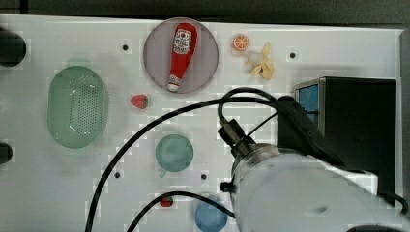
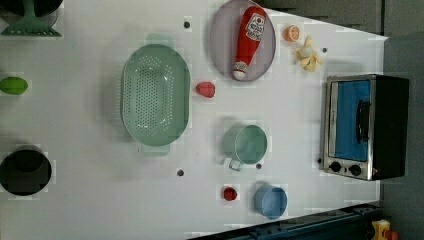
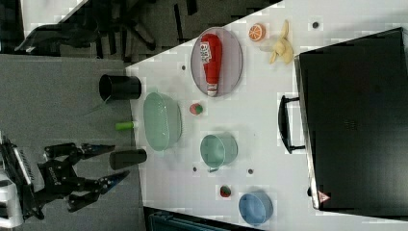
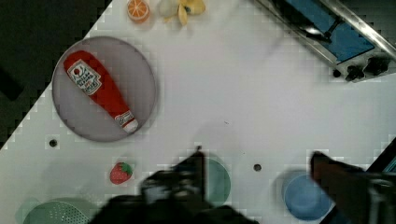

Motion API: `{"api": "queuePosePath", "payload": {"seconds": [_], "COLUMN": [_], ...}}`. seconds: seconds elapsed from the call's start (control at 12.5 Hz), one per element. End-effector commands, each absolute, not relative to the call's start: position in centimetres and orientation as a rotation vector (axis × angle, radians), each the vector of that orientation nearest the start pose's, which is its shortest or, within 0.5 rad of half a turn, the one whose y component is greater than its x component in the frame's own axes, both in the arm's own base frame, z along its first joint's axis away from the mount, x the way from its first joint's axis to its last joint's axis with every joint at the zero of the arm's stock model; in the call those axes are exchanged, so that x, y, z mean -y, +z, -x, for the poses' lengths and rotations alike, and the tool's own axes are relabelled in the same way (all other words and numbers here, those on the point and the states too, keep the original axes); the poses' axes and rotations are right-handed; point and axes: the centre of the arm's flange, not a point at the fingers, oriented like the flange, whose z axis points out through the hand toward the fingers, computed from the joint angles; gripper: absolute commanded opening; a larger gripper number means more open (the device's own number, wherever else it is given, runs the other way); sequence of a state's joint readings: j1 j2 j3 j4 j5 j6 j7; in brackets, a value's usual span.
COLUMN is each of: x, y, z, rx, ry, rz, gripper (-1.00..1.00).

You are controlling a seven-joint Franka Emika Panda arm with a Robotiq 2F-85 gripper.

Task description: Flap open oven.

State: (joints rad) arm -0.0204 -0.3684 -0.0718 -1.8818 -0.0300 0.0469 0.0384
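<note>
The oven (image 2: 365, 127) stands at the left view's right edge of the white table. It is a black box with a silver front frame, a blue door, a dark bar handle (image 2: 363, 121) and small black knobs (image 2: 345, 168). Its door is shut. In the right view I see the oven (image 3: 356, 120) from its black top, with the handle (image 3: 284, 124) sticking out. My gripper (image 4: 259, 155) is open, above the table and apart from the oven (image 4: 336, 32), with nothing between its fingers (image 4: 198, 170). The arm (image 1: 300, 183) covers part of the oven (image 1: 358, 125) in the top view.
A grey plate (image 2: 220, 35) holds a ketchup bottle (image 2: 248, 40). An orange slice (image 2: 291, 33) and a peeled banana (image 2: 307, 55) lie between the plate and the oven. A green colander (image 2: 156, 97), strawberry (image 2: 205, 89), green cup (image 2: 245, 144), blue bowl (image 2: 270, 201) and small red fruit (image 2: 229, 193) dot the table.
</note>
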Motion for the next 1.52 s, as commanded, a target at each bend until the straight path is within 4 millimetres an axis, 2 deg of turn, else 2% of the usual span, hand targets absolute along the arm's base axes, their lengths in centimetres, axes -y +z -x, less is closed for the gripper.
{"api": "queuePosePath", "payload": {"seconds": [0.08,0.24,0.32,0.48,0.72,0.88,1.2,1.52], "x": [4.3,5.2,6.1,8.2,12.8,16.1,21.8,25.4], "y": [62.0,61.9,61.8,61.4,60.1,58.5,54.0,47.9], "z": [-45.5,-45.4,-45.3,-45.0,-44.4,-44.2,-44.7,-46.1], "rx": [-1.282,-1.306,-1.315,-1.246,-0.997,-0.78,-0.407,-0.085], "ry": [-0.004,0.001,0.006,0.016,0.052,0.078,0.052,-0.02], "rz": [2.874,2.858,2.85,2.869,2.942,2.989,3.076,3.183], "gripper": [-0.08,-0.55,-0.65,-0.65,-0.65,-0.65,-0.65,-0.65]}}
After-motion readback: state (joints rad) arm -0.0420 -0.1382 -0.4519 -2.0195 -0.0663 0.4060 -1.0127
